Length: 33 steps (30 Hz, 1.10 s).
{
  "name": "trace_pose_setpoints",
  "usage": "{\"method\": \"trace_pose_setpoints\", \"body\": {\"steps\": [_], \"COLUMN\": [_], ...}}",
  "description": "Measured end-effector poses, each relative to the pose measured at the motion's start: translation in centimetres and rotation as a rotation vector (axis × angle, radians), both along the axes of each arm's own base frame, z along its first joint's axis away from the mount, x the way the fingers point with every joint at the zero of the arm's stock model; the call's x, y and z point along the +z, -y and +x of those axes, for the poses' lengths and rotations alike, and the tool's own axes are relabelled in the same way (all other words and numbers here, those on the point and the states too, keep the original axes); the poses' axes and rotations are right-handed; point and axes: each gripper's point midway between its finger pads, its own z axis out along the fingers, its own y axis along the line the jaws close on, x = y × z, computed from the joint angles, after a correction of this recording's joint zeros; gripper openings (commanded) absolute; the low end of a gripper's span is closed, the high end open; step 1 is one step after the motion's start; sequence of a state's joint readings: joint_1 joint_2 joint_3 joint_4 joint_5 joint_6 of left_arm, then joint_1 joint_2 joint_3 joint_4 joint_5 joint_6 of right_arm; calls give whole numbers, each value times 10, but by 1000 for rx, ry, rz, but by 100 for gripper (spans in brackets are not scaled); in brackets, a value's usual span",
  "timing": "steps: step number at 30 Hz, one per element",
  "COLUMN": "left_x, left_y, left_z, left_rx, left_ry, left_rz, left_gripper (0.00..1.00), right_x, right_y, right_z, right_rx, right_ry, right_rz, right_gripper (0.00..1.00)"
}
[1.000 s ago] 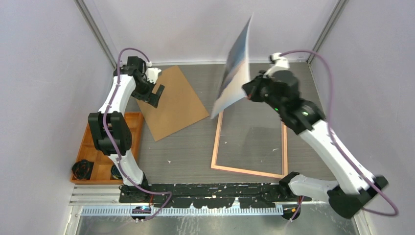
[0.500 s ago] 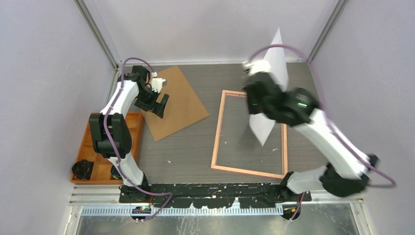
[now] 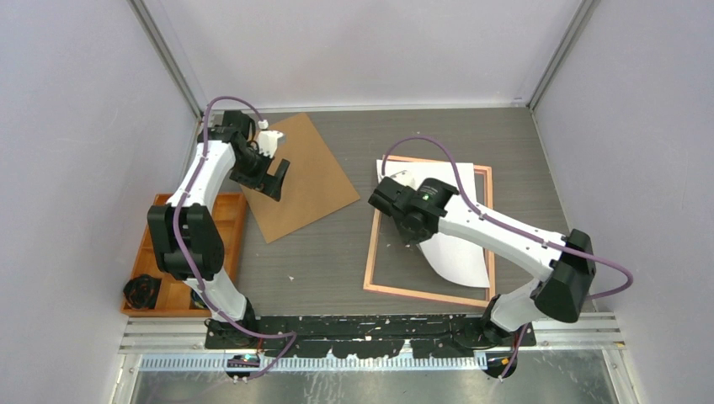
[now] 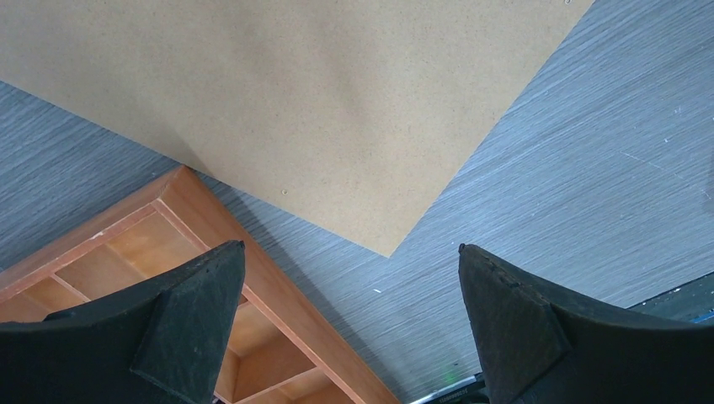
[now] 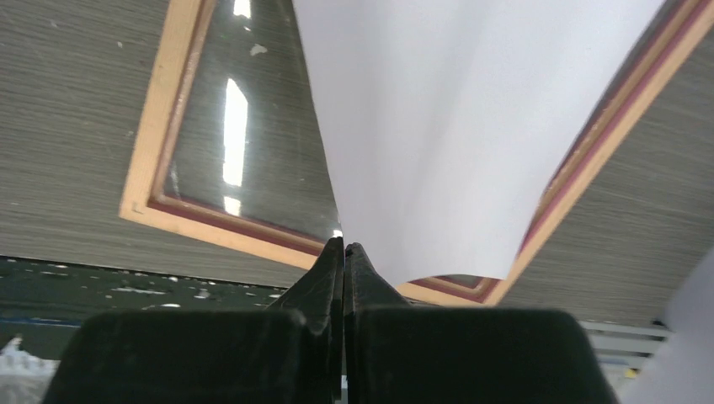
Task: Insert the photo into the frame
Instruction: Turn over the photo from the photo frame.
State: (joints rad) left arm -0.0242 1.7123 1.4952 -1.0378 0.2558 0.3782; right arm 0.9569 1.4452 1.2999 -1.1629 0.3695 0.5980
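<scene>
The frame (image 3: 371, 252) lies back side up on the table, its light wood border around a clear pane (image 5: 244, 126). The photo (image 3: 459, 248) shows its white back and droops over the frame's right half, curved rather than flat. My right gripper (image 3: 402, 220) is shut on the photo's edge, over the frame's left part; in the right wrist view the photo (image 5: 455, 118) runs up from the pinched jaws (image 5: 343, 246) above the frame (image 5: 151, 160). My left gripper (image 3: 276, 178) is open and empty above the brown backing board (image 3: 307, 181).
The brown backing board (image 4: 278, 101) lies at the back left. An orange compartment tray (image 3: 160, 252) sits at the left edge, with dark items in its near cells; its corner shows in the left wrist view (image 4: 253, 278). Grey walls close in the table.
My right arm swung the photo down from upright in the air, turning it white side up, and lowered it onto the frame. The left gripper shifted slightly.
</scene>
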Motion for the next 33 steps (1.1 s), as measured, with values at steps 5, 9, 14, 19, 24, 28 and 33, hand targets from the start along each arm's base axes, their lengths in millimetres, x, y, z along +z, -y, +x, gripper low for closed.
{"method": "trace_pose_setpoints", "body": {"steps": [5, 9, 14, 19, 24, 28, 33], "left_x": [0, -1, -1, -3, -4, -4, -4], "left_y": [1, 2, 4, 4, 4, 4, 4], "left_z": [-1, -1, -1, -3, -3, -4, -4], "left_rx": [-4, -10, -23, -33, -34, -37, -38], "left_ry": [-2, -2, -1, -7, -8, -8, -8], "left_rz": [-2, -1, -1, 0, 1, 2, 2], "left_gripper": [100, 100, 100, 100, 100, 100, 100], "right_x": [-19, -21, -25, -36, -48, -48, -48], "right_y": [-14, -26, -32, -32, -27, -23, -21], "right_z": [-3, -4, -3, -2, -3, -2, -2], "right_rx": [-82, -107, -113, -102, -94, -83, -74], "right_ry": [2, 14, 22, 7, -3, 5, 8], "right_rz": [76, 114, 120, 87, 43, 20, 7], "right_gripper": [1, 1, 1, 1, 1, 1, 1]}}
